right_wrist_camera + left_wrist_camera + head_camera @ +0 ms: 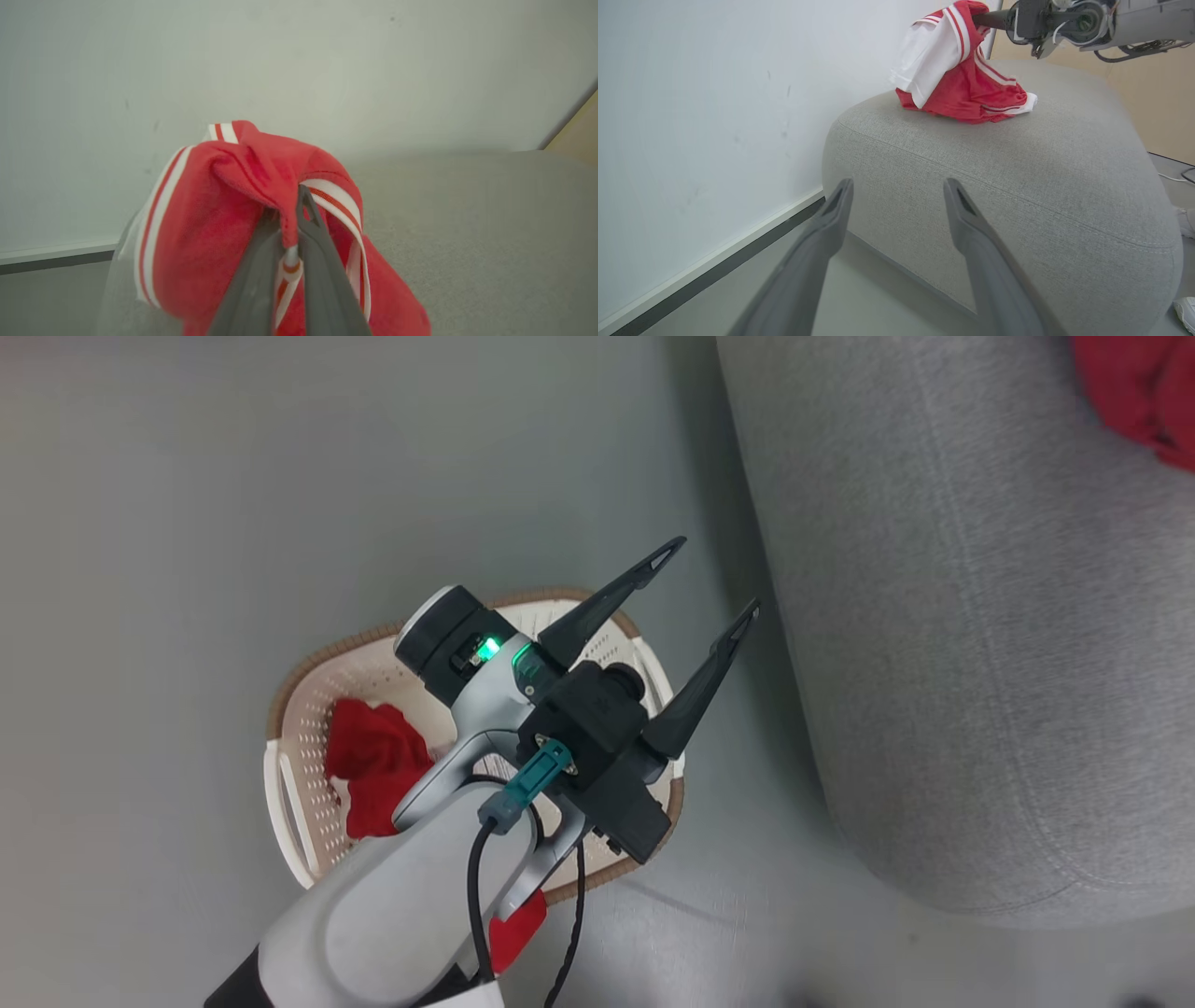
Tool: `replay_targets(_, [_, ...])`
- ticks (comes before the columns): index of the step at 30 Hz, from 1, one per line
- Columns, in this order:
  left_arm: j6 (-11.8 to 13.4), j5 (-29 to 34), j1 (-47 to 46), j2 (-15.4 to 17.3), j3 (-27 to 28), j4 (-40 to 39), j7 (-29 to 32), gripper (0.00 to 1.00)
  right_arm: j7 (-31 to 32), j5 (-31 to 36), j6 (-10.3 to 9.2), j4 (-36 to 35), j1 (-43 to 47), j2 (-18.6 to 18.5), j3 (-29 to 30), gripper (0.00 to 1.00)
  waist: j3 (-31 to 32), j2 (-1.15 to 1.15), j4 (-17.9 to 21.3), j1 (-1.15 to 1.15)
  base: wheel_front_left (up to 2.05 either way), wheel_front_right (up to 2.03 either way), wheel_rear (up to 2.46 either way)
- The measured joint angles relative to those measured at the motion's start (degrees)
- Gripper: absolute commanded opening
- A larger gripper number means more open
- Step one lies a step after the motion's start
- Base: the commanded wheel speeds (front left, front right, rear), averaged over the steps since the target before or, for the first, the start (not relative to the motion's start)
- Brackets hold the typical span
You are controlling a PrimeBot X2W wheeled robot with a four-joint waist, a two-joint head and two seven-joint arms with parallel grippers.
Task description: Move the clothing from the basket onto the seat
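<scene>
My left gripper (pixel 714 574) hangs open and empty above the cream basket (pixel 299 709), its fingers pointing toward the grey seat (pixel 980 663). A crumpled red garment (pixel 373 775) lies in the basket, partly hidden by my left arm. In the left wrist view the open left gripper (pixel 896 186) faces the seat (pixel 1017 177), where red-and-white clothing (pixel 962 79) rests with its top held up by my right gripper (pixel 983 19). In the right wrist view the right gripper (pixel 294 205) is shut on a fold of that clothing (pixel 219 224) over the seat (pixel 467 224). The same clothing (pixel 1139 392) shows at the head view's top right.
Grey floor (pixel 233 476) surrounds the basket. A white wall (pixel 714 93) with a dark baseboard (pixel 719 266) runs behind the seat. A cable (pixel 1176 178) lies on the floor at the seat's far side.
</scene>
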State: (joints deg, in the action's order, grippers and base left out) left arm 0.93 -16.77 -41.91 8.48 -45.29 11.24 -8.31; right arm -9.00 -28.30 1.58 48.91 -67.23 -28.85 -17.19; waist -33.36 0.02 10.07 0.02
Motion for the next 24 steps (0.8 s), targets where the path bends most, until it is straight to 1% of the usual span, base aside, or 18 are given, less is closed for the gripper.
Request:
replay_targets(9, [-0.4, 0.4, -0.9, 0.5, -0.1, 0.6, 0.1, 1.00, -2.1, 0.0, 0.02, 4.9, 1.1, 3.8, -1.3, 0.00, -4.3, 0.00, -0.2, -0.01, 0.00, 0.00, 0.00])
replay_targets(10, [-0.4, 0.4, -0.9, 0.8, -0.1, 0.9, 0.1, 1.00, -2.3, 0.0, 0.04, 5.5, 1.1, 4.3, -1.5, 0.26, -4.4, 0.00, -0.1, -0.01, 0.00, 0.00, 0.00])
replay_targets(11, [-0.4, 0.4, -0.9, 0.9, -0.1, 1.3, 0.1, 1.00, -2.5, 0.0, 0.35, 6.0, 1.1, 4.7, -1.7, 0.41, -4.4, 0.00, 0.0, -0.01, 0.00, 0.00, 0.00])
replay_targets(13, [-0.4, 0.4, -0.9, 1.1, -0.1, 1.9, -0.2, 1.00, -3.0, 0.0, 0.64, 7.1, 1.1, 5.1, -1.9, 1.00, -4.1, 0.00, 0.3, -0.01, 0.00, 0.00, 0.00])
replay_targets(19, [-0.5, 0.3, -0.8, 0.7, -0.1, 3.9, -1.5, 1.00, -4.2, 0.2, 1.98, 8.8, 1.4, 5.1, -2.4, 1.00, -2.2, -0.01, 0.8, -0.02, 0.00, 0.00, 0.00])
replay_targets(24, [-0.5, -0.6, 0.2, -0.1, 0.3, 6.5, -2.7, 1.00, -4.8, 0.6, 2.56, 9.5, 3.2, 5.3, -2.9, 1.00, 0.3, -0.01, 1.1, -0.02, 0.00, 0.00, 0.00])
